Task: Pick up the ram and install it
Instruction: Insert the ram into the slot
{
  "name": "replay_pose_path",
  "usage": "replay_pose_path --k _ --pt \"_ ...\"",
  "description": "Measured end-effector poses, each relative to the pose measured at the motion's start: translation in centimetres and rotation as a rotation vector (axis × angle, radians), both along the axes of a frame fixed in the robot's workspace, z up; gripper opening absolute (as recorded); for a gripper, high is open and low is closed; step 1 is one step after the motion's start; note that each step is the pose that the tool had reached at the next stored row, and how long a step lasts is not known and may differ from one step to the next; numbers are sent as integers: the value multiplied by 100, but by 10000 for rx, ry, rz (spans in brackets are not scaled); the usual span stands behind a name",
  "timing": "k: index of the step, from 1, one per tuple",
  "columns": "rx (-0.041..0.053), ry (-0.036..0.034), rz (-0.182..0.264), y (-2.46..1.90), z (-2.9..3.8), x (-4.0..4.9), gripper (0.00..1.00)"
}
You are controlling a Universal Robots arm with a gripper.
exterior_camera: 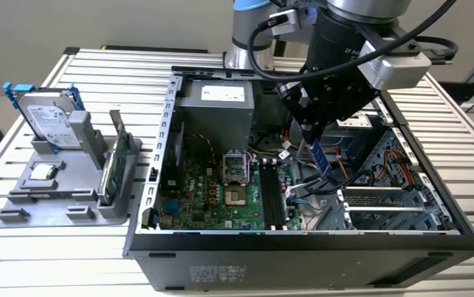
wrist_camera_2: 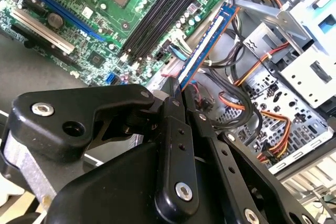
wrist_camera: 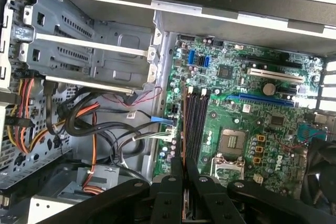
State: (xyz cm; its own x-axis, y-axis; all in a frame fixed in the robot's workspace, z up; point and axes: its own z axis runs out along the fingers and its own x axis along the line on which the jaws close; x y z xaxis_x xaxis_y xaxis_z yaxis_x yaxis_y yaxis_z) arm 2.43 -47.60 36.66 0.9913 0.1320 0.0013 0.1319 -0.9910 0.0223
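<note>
Currently the single claw (exterior_camera: 308,133) clamps one ram (exterior_camera: 318,158), hanging near the motherboard's (exterior_camera: 212,192) four black slots (exterior_camera: 271,193).

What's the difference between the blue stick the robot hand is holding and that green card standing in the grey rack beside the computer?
The blue stick is slim and narrow; the green card is much taller and broader. The stick hangs tilted over the open case, clamped in the hand; the card stands in the grey rack outside the case, with nothing gripping it. Both are thin circuit boards seen nearly edge-on.
</note>
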Motion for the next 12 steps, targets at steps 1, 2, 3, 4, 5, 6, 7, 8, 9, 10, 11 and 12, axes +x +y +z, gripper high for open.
replay_pose_path --k 1,2,3,4,5,6,7,8,9,10,11,12 --pt "-4 0 0 6 -3 3 0" --pt "-6 0 -1 11 -7 6 0" --pt "-9 0 -1 16 -10 8 0" --pt "-12 0 -1 21 -14 11 0" --pt "-15 0 -2 26 -18 13 0" --pt "-17 0 -2 29 -22 16 0" --pt "-20 0 -2 32 -26 18 0" --pt "-22 0 -2 35 -30 20 0" --pt "-25 0 -2 38 -33 22 0" --pt "-28 0 -2 41 -36 24 0" --pt "-29 0 -2 44 -40 26 0" --pt "-31 0 -2 47 -44 28 0"
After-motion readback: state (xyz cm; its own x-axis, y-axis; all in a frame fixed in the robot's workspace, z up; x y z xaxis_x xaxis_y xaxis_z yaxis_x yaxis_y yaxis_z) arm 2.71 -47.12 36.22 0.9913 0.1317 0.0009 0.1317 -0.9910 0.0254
